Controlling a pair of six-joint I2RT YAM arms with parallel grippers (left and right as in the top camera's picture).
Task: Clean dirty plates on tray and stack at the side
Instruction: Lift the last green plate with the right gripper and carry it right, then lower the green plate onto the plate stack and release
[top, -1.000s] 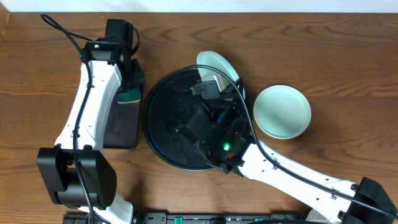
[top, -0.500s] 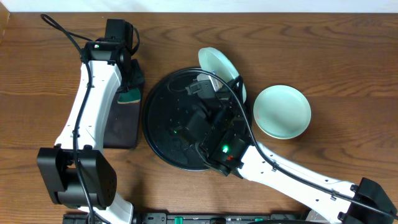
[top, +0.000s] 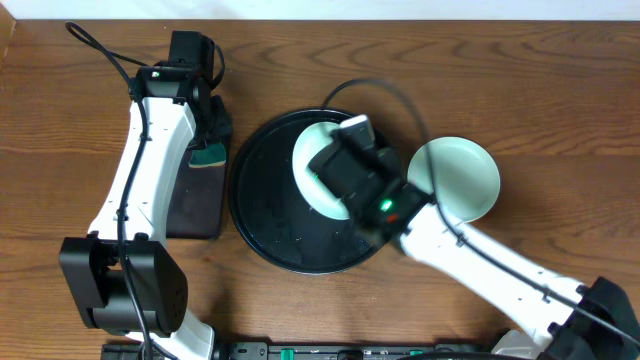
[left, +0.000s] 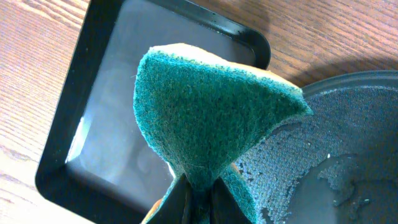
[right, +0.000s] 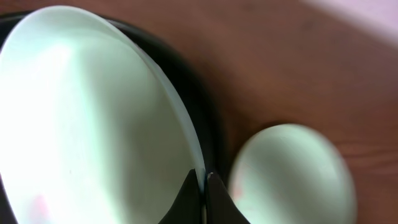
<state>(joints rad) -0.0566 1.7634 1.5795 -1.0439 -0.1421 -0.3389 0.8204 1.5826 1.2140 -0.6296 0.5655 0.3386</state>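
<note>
A pale turquoise plate (top: 312, 168) hangs tilted over the round black tray (top: 268, 205). My right gripper (right: 203, 186) is shut on its rim; in the right wrist view the plate (right: 93, 112) fills the left side, with a faint reddish mark near its lower edge. A second turquoise plate (top: 455, 180) rests on the table just right of the tray, and its surface (right: 292, 174) shows a faint pink smear. Over the far end of the small tray, my left gripper (left: 199, 199) is shut on a green scouring sponge (left: 205, 106), folded between the fingers.
A small rectangular black tray (top: 195, 200) lies left of the round tray, under the sponge (top: 208, 152). Foam and water cover part of the round tray's floor (left: 360, 118). Brown wooden table (top: 560, 90) all around; a white wall edge runs along the back.
My right gripper has swung the turquoise plate from the tray's far right rim to over the tray's middle, and the wrist has turned. The left arm and sponge have stayed put.
</note>
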